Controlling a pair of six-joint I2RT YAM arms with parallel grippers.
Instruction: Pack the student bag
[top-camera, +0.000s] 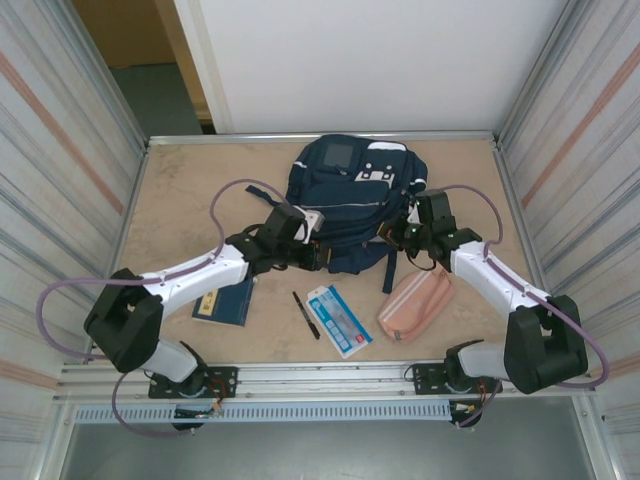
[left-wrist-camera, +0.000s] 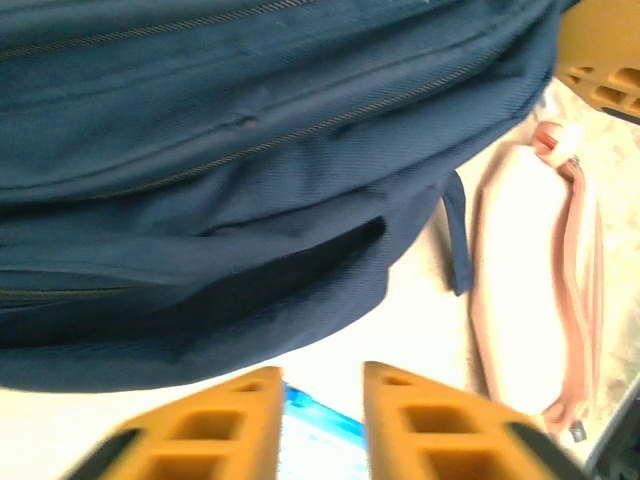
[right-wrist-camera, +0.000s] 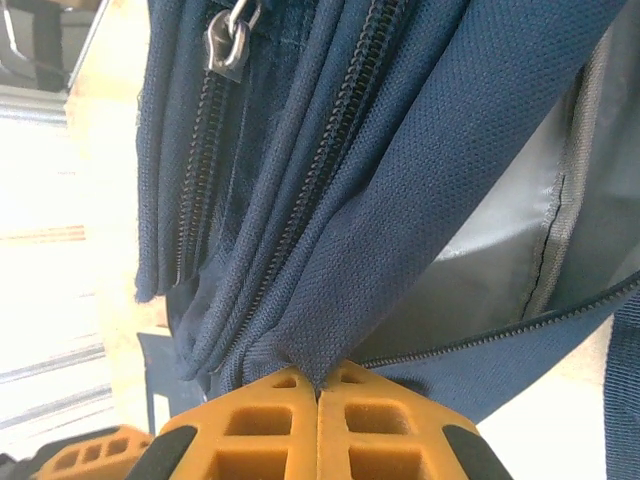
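The student bag (top-camera: 350, 195), navy with white patches, lies flat at the back middle of the table. My right gripper (right-wrist-camera: 318, 385) is shut on a fold of the bag's fabric (right-wrist-camera: 400, 200) beside a zipper, at the bag's near right corner (top-camera: 402, 236). The pinch holds the opening apart, so grey lining (right-wrist-camera: 500, 230) shows. My left gripper (left-wrist-camera: 322, 400) is open just off the bag's near edge (top-camera: 318, 255), nothing between its fingers. The bag's blue cloth (left-wrist-camera: 200, 180) lies ahead of those fingers without touching them.
A pink pencil pouch (top-camera: 415, 305) lies at the right front and appears as (left-wrist-camera: 530, 300). A blue-white packet (top-camera: 338, 320), a black pen (top-camera: 305, 315) and a navy notebook (top-camera: 225, 300) lie along the front. A metal rim (top-camera: 320, 137) borders the table.
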